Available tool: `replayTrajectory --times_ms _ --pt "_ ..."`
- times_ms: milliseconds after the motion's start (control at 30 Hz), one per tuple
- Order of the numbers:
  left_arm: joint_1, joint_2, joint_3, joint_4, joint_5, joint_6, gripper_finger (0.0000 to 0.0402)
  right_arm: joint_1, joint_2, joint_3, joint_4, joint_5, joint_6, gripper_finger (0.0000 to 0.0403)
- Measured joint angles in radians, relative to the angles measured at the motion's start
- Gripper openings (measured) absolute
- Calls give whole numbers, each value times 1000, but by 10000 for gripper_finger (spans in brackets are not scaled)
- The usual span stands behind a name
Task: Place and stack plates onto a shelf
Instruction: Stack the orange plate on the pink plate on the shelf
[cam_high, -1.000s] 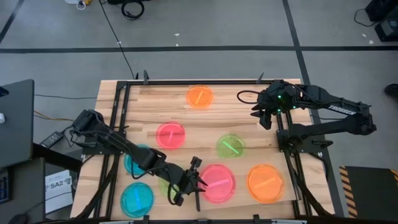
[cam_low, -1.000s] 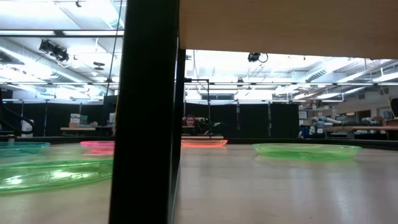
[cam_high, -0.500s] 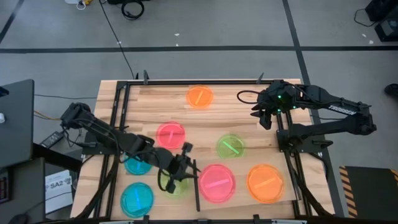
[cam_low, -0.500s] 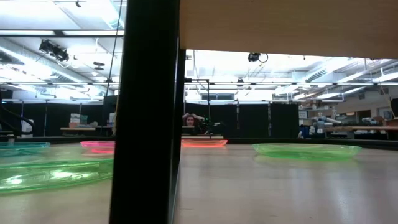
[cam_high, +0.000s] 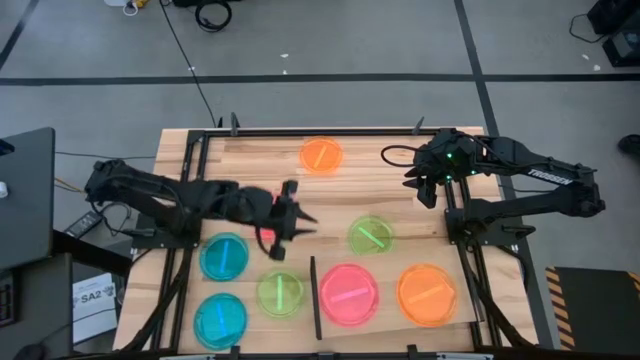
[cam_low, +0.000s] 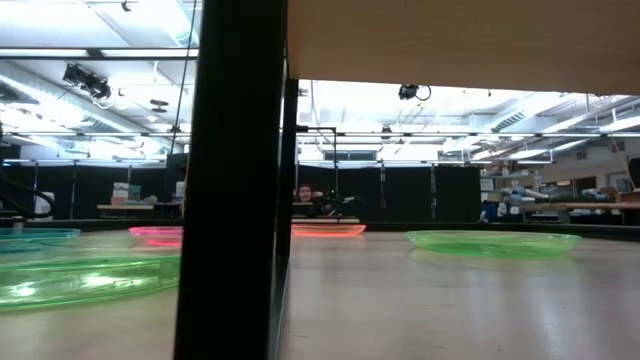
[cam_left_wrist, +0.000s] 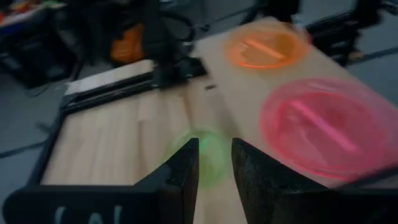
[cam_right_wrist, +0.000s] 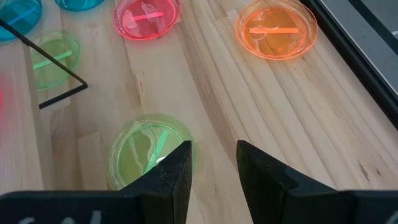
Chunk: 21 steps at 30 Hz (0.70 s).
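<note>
The left gripper (cam_high: 290, 222) is hovering over the small pink plate (cam_high: 268, 235) at mid-desk, its fingers (cam_left_wrist: 184, 172) standing slightly apart and holding nothing. The right gripper (cam_high: 424, 188) is waiting near the desk's (cam_high: 390, 205) far right edge, likewise a little open and empty. Seven other plates are lying scattered, two of them, the large pink plate (cam_high: 348, 294) and the large orange plate (cam_high: 428, 292), sitting on the shelf (cam_high: 392, 318).

- You are looking down at plates (cam_high: 321, 155) lying spread across the table (cam_high: 400, 200).
- The left gripper (cam_high: 287, 220) is hovering mid-table over one plate.
- The right gripper (cam_high: 424, 186) is waiting near the far right edge.
</note>
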Motion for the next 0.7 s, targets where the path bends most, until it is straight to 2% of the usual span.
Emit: replayTrajectory --times_ms 167,700 --pt "112 -8 -1 -33 0 -8 103 0 0 0 0 1 0 132" --pt "538 -3 -1 -136 0 -220 103 0 0 0 0 4 0 132"
